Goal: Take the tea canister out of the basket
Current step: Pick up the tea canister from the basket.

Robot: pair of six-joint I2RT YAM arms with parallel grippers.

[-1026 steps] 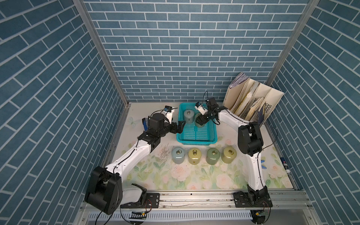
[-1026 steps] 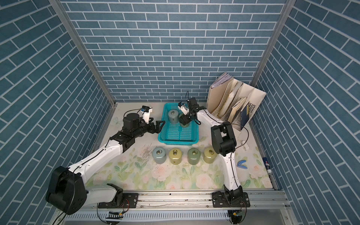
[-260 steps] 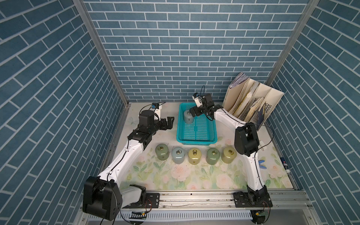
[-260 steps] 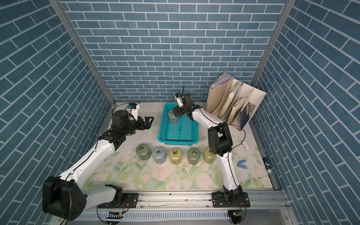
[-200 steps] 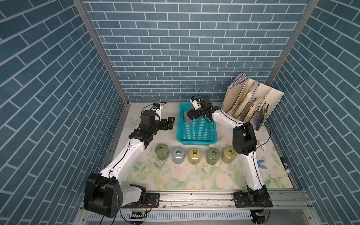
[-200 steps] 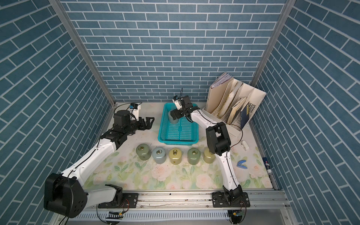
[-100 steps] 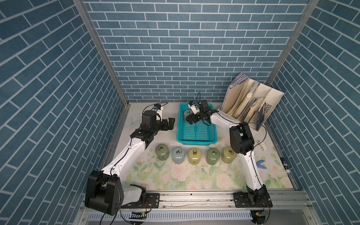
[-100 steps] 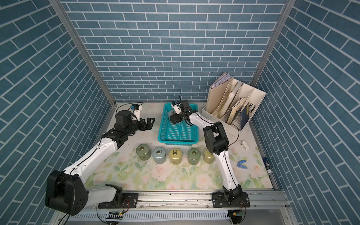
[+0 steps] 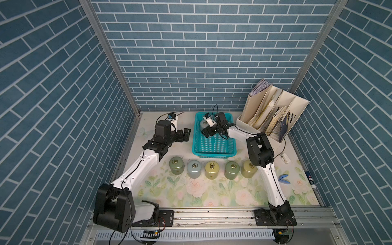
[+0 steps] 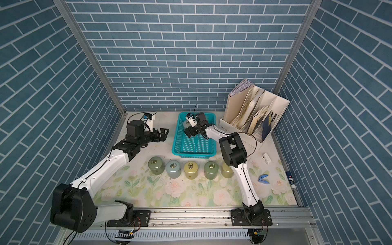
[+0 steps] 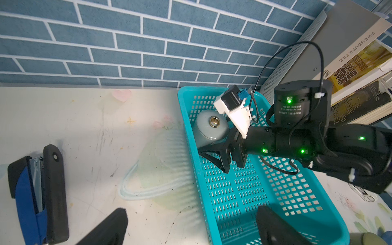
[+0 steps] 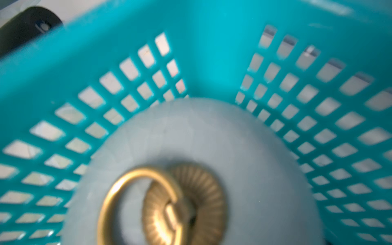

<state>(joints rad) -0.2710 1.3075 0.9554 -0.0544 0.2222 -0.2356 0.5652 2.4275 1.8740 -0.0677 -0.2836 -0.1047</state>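
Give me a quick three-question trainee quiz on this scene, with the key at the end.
1. How many canisters stand in the row on the table, outside the basket?
2. True or false: the left gripper is shut on a canister.
3. Where in the basket is the tea canister? A) far left corner B) centre C) near right corner

Key
1. Five.
2. False: it is open and empty, beside the basket.
3. A.
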